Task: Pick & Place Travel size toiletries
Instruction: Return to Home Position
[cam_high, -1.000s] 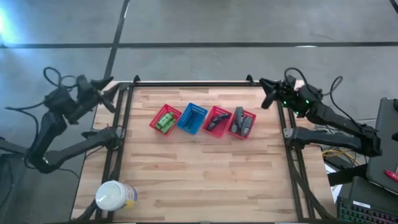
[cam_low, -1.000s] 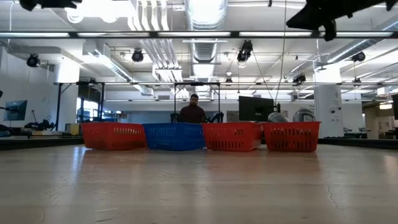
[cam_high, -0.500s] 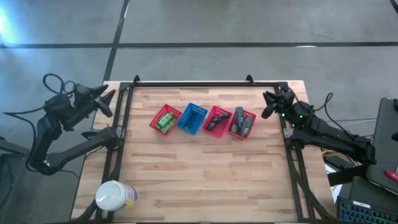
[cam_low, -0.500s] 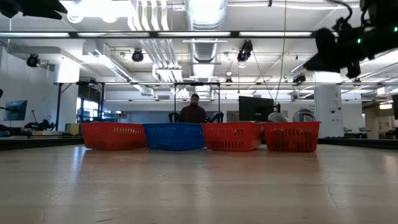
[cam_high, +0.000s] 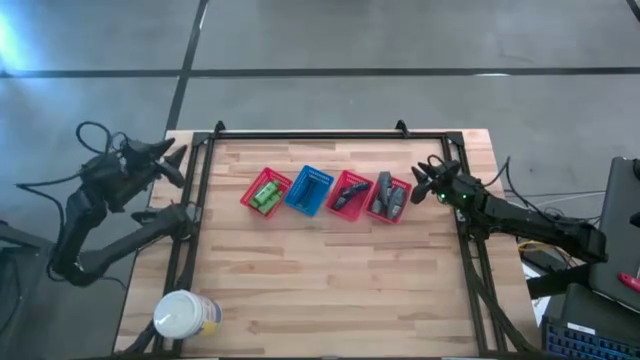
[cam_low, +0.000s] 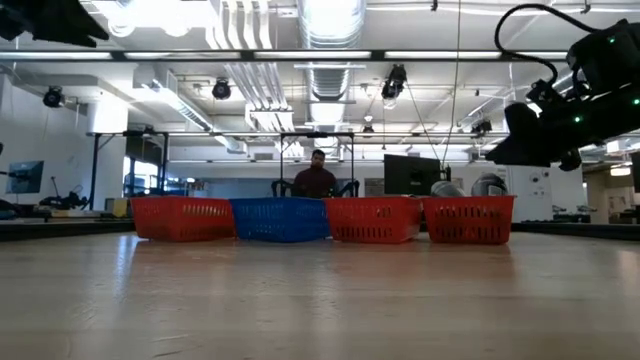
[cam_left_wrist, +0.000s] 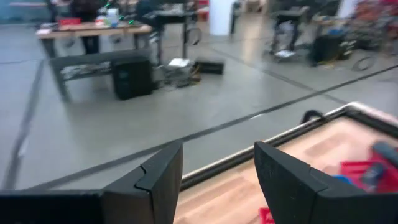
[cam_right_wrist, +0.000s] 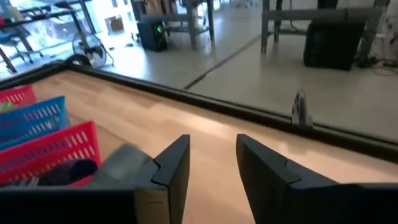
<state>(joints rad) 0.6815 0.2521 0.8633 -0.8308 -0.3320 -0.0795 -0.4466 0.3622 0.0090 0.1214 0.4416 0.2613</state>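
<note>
Sorting judged complete: green bottles lie in the leftmost red basket, dark grey containers in the middle red basket and rightmost red basket. Left gripper, off the table edge, and right gripper, beside the rightmost red basket, both spread, empty

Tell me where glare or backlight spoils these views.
High view: glare whitens the floor at the upper left corner. Low view: bright ceiling lights backlight the right gripper, leaving it a black silhouette. Right wrist view: the table is evenly lit.
</note>
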